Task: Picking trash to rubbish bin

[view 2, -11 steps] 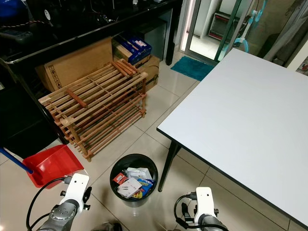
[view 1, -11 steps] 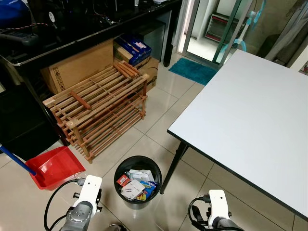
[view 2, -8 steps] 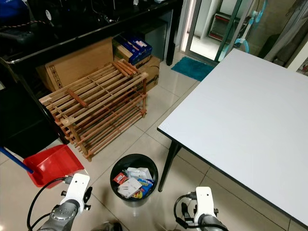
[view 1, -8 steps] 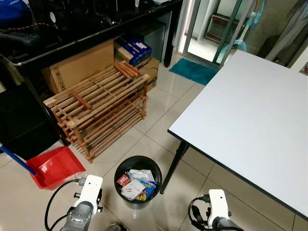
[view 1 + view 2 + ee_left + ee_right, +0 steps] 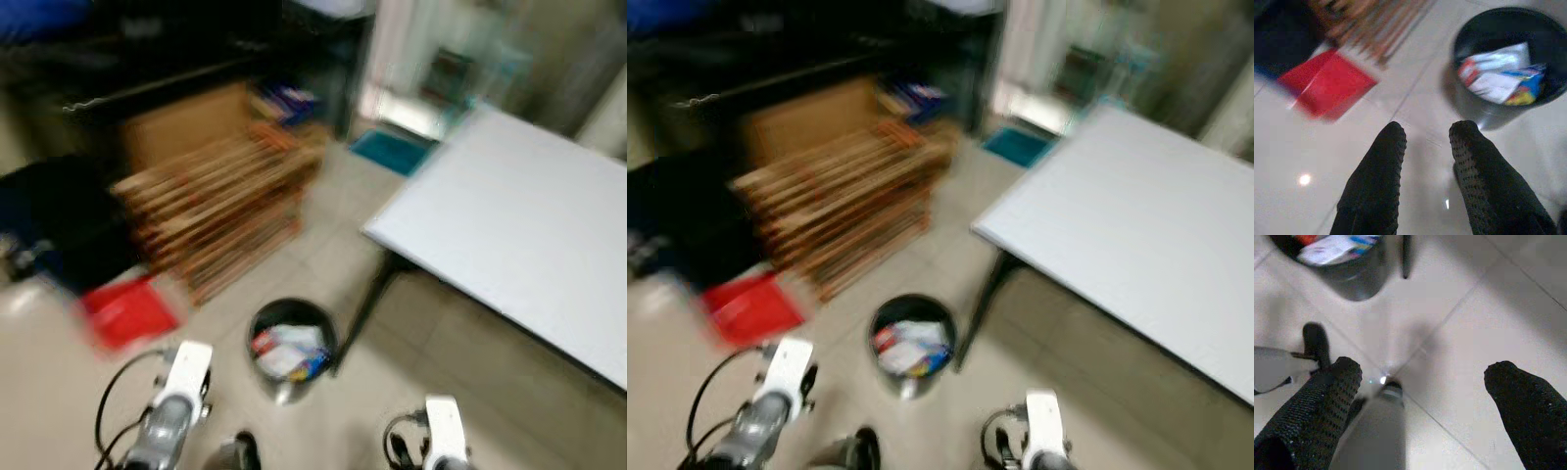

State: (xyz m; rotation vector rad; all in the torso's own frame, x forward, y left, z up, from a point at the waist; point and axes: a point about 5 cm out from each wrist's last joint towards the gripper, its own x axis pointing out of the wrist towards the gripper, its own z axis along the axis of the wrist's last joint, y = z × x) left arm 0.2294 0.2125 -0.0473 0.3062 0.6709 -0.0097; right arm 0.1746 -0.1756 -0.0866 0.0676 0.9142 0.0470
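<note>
I'm seeing the bin (image 5: pixel 1508 54) standing on the floor (image 5: pixel 1415 98) just ahead of the left gripper (image 5: pixel 1426 134), packed with wrappers (image 5: pixel 1498 73). Both arms are hanging low, fingers pointing at the tiles. The left gripper is sitting slightly parted, the right gripper (image 5: pixel 1422 377) wide apart, both empty. The head views are blurring, so the wrappers' print is probably unreadable.

The head views have gone blurred and the whole scene has shifted, so the camera has moved. The rubbish bin (image 5: pixel 291 348) now sits slightly higher and further right in view, as does the red dustpan (image 5: pixel 127 311) left of it.
</note>
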